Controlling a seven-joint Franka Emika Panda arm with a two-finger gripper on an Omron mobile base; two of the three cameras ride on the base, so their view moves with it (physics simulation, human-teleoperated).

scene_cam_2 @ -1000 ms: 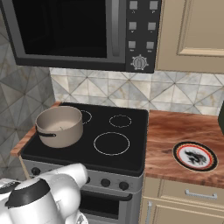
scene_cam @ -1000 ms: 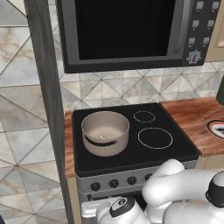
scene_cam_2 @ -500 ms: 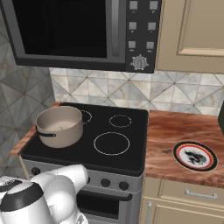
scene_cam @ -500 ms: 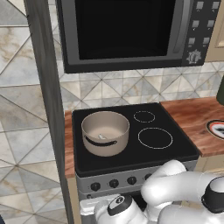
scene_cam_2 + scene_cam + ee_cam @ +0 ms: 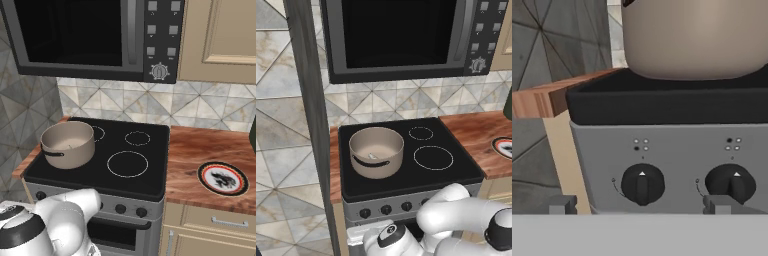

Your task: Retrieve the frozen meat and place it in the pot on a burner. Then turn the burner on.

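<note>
Frozen meat (image 5: pixel 372 156) lies inside pot (image 5: pixel 376 151), on pot floor; pot stands on front-left zone of stove top (image 5: pixel 456 172), over burner; remaining step judged: burner on.
Fingers (image 5: pixel 562 204) released, spread wide, gripping nothing; left knob (image 5: pixel 642 184) sits straight ahead, between fingertips, pointer upright; second knob (image 5: pixel 730 184) lies ahead of right fingertip; pot directly above left knob.

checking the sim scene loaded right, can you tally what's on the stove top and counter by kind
pot: 1
frozen meat, inside the pot: 1
white rings on the stove top, large and small: 3
plate on the wooden counter: 1
total: 6
</note>
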